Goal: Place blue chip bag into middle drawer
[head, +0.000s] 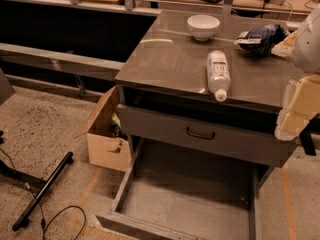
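We see the blue chip bag on the grey countertop, at the right rear, white label strip facing left. It lies on the surface, not in the drawer, and nothing grips it.

The gripper is at the right edge of view, cream-coloured, hanging just off the counter's front right corner, beside the drawer front. It is open. It is right beside the bag and nearer the camera. The white arm segment above it sits just right of the bag.

The middle drawer is pulled far out toward the camera, with its flat grey floor, side rails and low front wall showing. Above it, the grey drawer front with black handle sticks out slightly, leaving a dark gap under the counter.

Also on the counter:
- White bowl, upright, rear centre, left of the bag.
- Clear plastic bottle, lying on its side, cap toward the front edge.

On the floor left of the cabinet stands an open cardboard box, touching or just beside it. A black bar and a cable lie farther left.
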`<state>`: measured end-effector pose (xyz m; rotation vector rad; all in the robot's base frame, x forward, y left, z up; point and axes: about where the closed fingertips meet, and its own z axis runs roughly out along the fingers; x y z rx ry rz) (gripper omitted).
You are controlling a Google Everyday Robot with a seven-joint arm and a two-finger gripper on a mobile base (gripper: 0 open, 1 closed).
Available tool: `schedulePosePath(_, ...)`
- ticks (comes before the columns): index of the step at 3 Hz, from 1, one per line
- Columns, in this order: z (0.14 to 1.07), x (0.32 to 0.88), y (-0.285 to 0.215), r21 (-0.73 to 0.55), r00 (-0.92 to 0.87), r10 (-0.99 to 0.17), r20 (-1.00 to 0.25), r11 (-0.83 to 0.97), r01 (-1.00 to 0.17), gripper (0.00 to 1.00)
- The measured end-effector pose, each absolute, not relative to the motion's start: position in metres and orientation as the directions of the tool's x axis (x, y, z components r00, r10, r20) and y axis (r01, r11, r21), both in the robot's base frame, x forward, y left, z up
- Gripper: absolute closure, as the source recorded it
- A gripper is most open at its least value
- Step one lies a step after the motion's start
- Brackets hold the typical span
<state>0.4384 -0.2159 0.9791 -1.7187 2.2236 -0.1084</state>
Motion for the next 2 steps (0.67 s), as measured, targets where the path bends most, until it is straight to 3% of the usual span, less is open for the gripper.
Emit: schedulePosePath(2, 0.9857, 0.4389, -0.2215, -0.291, -0.209, -0.952, -0.222, 0.269, -0.918, 0.0)
